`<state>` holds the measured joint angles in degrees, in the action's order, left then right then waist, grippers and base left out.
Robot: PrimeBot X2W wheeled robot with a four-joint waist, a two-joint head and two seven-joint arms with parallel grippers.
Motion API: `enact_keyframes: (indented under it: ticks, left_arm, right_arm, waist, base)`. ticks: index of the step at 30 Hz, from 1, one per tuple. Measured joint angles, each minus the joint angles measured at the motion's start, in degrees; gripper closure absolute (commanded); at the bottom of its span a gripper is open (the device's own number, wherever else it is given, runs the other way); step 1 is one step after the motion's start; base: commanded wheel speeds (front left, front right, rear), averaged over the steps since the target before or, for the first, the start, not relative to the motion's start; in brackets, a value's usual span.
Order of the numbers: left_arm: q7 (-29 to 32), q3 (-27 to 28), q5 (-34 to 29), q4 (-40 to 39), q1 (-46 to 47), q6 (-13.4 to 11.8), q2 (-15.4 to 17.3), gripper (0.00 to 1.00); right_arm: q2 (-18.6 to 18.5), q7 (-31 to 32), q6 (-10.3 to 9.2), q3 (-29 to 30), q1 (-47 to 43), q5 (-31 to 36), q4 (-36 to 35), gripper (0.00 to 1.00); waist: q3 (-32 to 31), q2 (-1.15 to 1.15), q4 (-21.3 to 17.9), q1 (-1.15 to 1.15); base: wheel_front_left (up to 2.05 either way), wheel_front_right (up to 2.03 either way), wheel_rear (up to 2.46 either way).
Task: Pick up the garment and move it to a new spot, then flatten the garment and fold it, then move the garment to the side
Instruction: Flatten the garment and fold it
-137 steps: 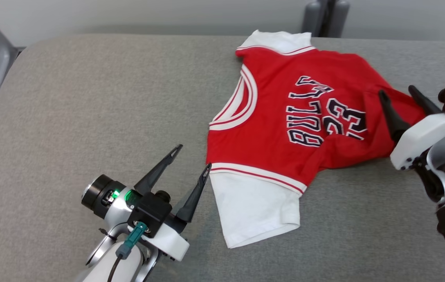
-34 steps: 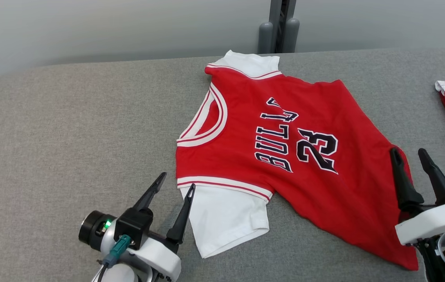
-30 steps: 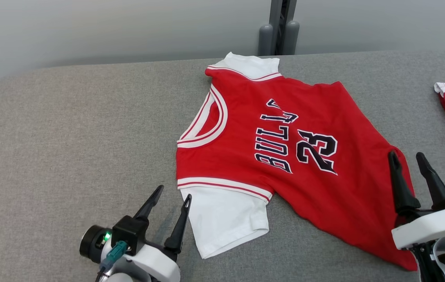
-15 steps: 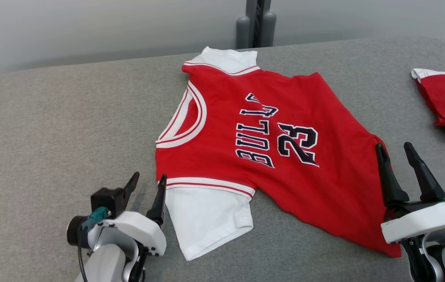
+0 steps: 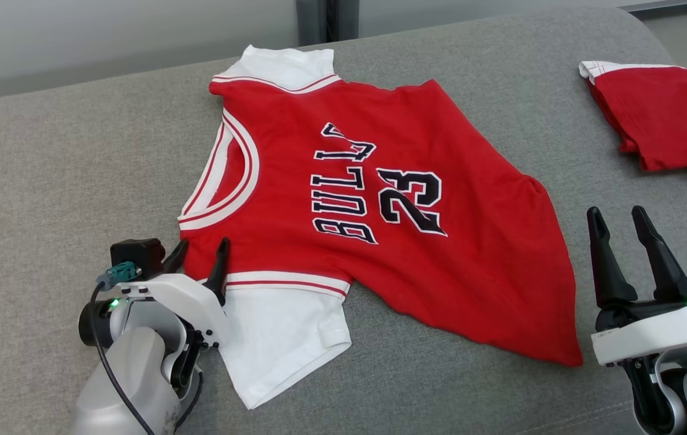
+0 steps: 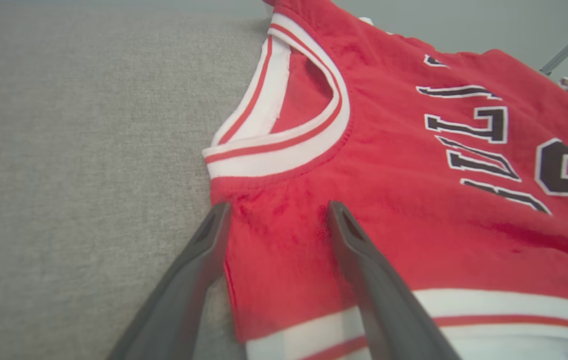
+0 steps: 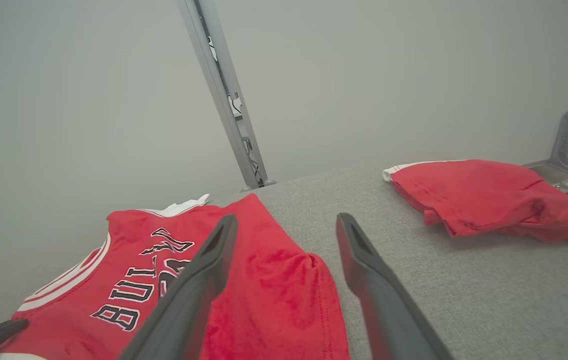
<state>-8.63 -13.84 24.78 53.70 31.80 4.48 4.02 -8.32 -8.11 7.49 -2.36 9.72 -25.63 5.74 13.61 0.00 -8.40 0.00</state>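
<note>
**Left claw reaches the jersey's shoulder**

Head view: the jersey [image 5: 440, 272] lies spread mid-tabletop [image 5: 47, 181]. The left claw [image 5: 203, 243], released, has crept from just beside it onto the near-left shoulder.

Left wrist view: its fingers [image 6: 373, 280] straddle that red edge, likely ready to pinch.

Right wrist view: the right claw [image 7: 286, 220], also released, hangs near the hem.

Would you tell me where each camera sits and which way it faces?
Head view: from the head, down onto the jersey; left gripper and right gripper show.
Left wrist view: low, along its fingers at the jersey's shoulder.
Right wrist view: past its fingers, over the jersey towards the wall.
Shared: head and right wrist views show the folded garment.
</note>
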Motion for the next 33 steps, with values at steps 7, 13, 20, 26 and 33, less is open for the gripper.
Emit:
enact_keyframes:
  ticks: [7, 13, 20, 26, 33]
  left_arm:
    - [-1.5, 0.3, 0.3, 4.6, 3.0, -0.4, 0.9, 1.0]
    - [-3.3, -0.8, -0.6, 6.8, 4.3, -0.6, 1.3, 1.0]
    - [-5.1, -0.3, -0.6, 8.3, 5.8, -1.0, 2.8, 1.0]
    - [-5.9, 0.2, -0.3, 8.5, 6.5, -1.3, 3.9, 1.0]
    - [-6.4, 2.1, -2.1, -3.2, 4.8, -2.4, 5.9, 1.0]
  right_arm:
    - [0.0, -0.5, 0.0, 0.1, 0.3, 0.0, 0.1, 0.0]
    - [0.1, -0.6, 0.0, 0.0, 0.3, 0.4, 0.5, 0.0]
    - [0.1, -1.0, 0.0, -0.2, 0.3, 0.4, 0.8, 0.0]
    - [0.0, -1.0, 0.0, -0.6, 0.5, 0.4, 1.1, 0.0]
    - [-0.6, -2.7, 0.0, -0.2, 0.7, 0.4, 0.5, 0.0]
  waist:
    - [0.5, 0.0, -0.4, 0.0]
    - [0.5, 0.0, 0.3, 0.0]
    - [0.5, 0.0, 1.1, 0.0]
    - [0.2, 0.0, 1.4, 0.0]
    - [-0.9, 0.0, 2.7, 0.0]
  base:
    - [0.0, 0.0, 0.0]
    - [0.0, 0.0, 0.0]
    - [0.0, 0.0, 0.0]
    - [0.0, 0.0, 0.0]
    - [0.0, 0.0, 0.0]
